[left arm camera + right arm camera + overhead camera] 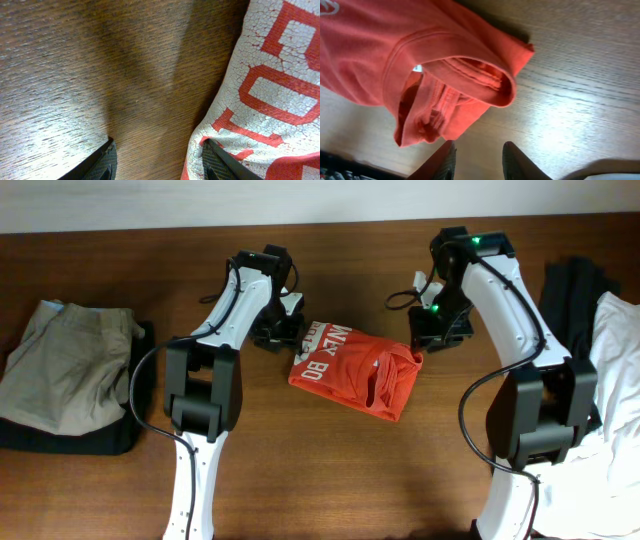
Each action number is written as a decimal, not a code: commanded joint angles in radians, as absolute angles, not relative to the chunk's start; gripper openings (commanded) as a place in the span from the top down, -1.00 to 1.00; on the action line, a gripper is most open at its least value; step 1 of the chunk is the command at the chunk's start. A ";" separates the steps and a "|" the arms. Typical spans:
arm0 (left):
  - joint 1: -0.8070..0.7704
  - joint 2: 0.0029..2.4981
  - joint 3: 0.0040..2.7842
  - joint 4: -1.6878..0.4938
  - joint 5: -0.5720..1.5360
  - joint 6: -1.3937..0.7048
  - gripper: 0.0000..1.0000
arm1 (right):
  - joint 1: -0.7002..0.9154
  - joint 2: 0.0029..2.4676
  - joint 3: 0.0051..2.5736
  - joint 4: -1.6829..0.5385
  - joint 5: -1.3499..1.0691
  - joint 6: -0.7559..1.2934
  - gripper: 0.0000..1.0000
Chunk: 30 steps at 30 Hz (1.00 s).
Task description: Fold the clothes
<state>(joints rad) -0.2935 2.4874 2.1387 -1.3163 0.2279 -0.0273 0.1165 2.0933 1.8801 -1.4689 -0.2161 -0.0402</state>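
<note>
A dark brown wooden tabletop (90, 500) with fine grain fills the view. A pale wall (200, 200) runs along its far edge. Soft light makes a bright patch (555, 120) on the wood.

T-shirt (350, 375) print, "NEY BO" legible

I see the left arm (232, 305) as white tubular links joined by boxy black joint housings, with a thin black cable (140, 375) looping out along its side. The right arm (505, 290) is built alike; I read green indicator lights (477, 240) on its upper black housings. The left fingers (106, 161) are black with fine ribbed tread. The right fingers (445, 161) look dark and ridged.
</note>
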 commanded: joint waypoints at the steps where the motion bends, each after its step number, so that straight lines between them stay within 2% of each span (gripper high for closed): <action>1: -0.294 2.506 2.128 -1.313 0.213 -0.030 -0.10 | 0.189 2.088 1.872 -1.487 -0.263 -0.025 0.27; 6: -0.294 2.506 2.128 -1.312 0.213 -0.030 -0.10 | 0.291 2.088 1.702 -1.405 -0.268 0.043 0.17; 9: -0.294 2.506 2.128 -1.306 0.213 -0.030 -0.11 | 0.327 2.088 1.578 -1.306 -0.353 0.043 0.19; 11: -0.294 2.506 2.128 -1.306 0.213 -0.030 -0.11 | 0.327 2.088 1.560 -1.296 -0.344 0.043 0.70; 12: -0.294 2.506 2.128 -1.306 0.213 -0.030 -0.11 | 0.327 2.088 1.560 -1.295 -0.345 0.043 0.73; 13: -0.295 2.506 2.128 -1.307 0.213 -0.030 -0.11 | 0.327 2.088 1.560 -1.296 -0.360 0.038 0.60; 14: -0.295 2.506 2.128 -1.306 0.213 -0.030 -0.11 | 0.327 2.088 1.560 -1.297 -0.378 0.038 0.60; 15: -0.295 2.506 2.128 -1.303 0.213 -0.030 -0.11 | 0.327 2.088 1.560 -1.301 -0.382 0.039 0.70; 16: -0.294 2.506 2.128 -1.303 0.213 -0.030 -0.11 | 0.327 2.088 1.560 -1.300 -0.371 0.044 0.92; 19: -0.294 2.506 2.128 -1.310 0.213 -0.030 -0.11 | 0.326 2.088 1.560 -1.370 -0.076 0.216 0.92; 20: -0.294 2.506 2.128 -1.310 0.213 -0.030 -0.11 | 0.326 2.088 1.560 -1.386 -0.057 0.220 0.92; 23: -0.294 2.506 2.128 -1.315 0.213 -0.030 -0.11 | 0.326 2.088 1.560 -1.428 0.117 0.396 0.88; 26: -0.294 2.505 2.128 -1.325 0.213 -0.030 -0.11 | 0.305 2.088 1.558 -1.433 0.189 0.454 0.87; 27: -0.294 2.503 2.135 -1.330 0.218 -0.030 -0.11 | 0.286 2.088 1.551 -1.437 0.193 0.454 0.80; 28: -0.292 2.502 2.144 -1.334 0.226 -0.030 -0.14 | 0.265 2.088 1.540 -1.439 0.208 0.454 0.64; 30: -0.291 2.500 2.200 -1.341 0.273 -0.020 -0.21 | 0.190 2.088 1.516 -1.381 0.308 0.454 0.51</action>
<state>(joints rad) -0.2935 2.4878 2.1448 -1.3365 0.2306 -0.0269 0.2562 2.0964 1.5406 -1.4284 0.1799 0.4316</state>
